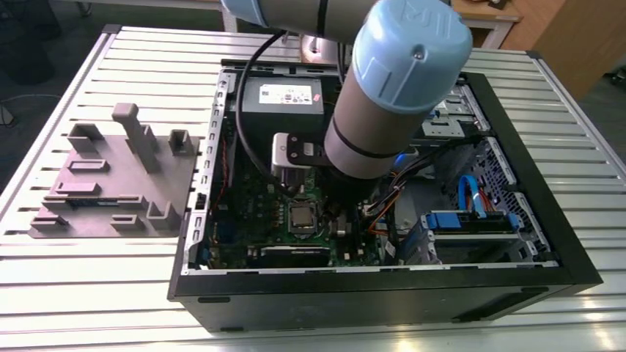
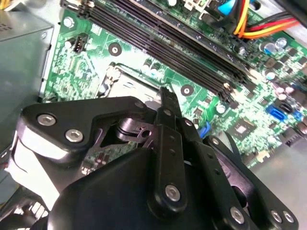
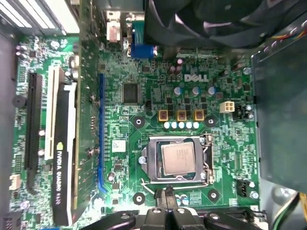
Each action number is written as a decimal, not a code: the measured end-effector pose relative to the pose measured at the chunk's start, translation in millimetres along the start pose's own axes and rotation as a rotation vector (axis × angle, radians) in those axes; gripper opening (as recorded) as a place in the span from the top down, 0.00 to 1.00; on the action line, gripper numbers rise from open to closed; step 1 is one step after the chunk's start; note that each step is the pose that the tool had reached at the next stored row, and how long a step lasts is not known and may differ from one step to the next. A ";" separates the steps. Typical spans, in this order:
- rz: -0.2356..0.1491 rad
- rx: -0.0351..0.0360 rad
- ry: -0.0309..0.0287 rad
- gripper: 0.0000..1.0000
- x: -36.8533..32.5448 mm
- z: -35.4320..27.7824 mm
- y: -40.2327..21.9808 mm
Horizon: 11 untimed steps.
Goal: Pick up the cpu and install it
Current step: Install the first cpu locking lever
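Cpu [image 3: 178,158]: lies in the socket frame [image 3: 175,160] on the green motherboard [image 3: 144,105]; end effector [image 3: 164,198] closed, empty, just beside the frame; risk: fingertips knock the unlatched chip askew, bending socket pins.

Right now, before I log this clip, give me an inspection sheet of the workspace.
Surface: slatted metal table carrying an open computer case.
Job's things: cpu lies inside the socket frame on the green motherboard.
Clutter: grey fixture block beside the case, at the exterior view's left.
Claw: claw sits just off the socket frame's edge, not holding the cpu; shut.
Cables: black cable along the arm; orange, yellow and red wires; blue cable.
Surroundings: wooden furniture behind the table.
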State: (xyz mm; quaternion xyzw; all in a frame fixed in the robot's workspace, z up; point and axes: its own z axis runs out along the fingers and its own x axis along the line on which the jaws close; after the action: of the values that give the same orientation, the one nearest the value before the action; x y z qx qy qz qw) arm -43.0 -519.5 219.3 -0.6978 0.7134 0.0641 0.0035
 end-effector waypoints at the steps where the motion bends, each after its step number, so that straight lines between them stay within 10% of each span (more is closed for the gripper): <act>1: 0.000 0.0000 0.0000 0.90 -0.3 -2.6 0.2; 11: 0.000 0.0000 -0.0001 0.90 -1.4 -14.9 1.3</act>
State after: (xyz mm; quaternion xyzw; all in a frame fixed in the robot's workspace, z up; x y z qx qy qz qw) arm -43.0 -519.4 234.4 -0.6978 0.7134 0.0641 0.0036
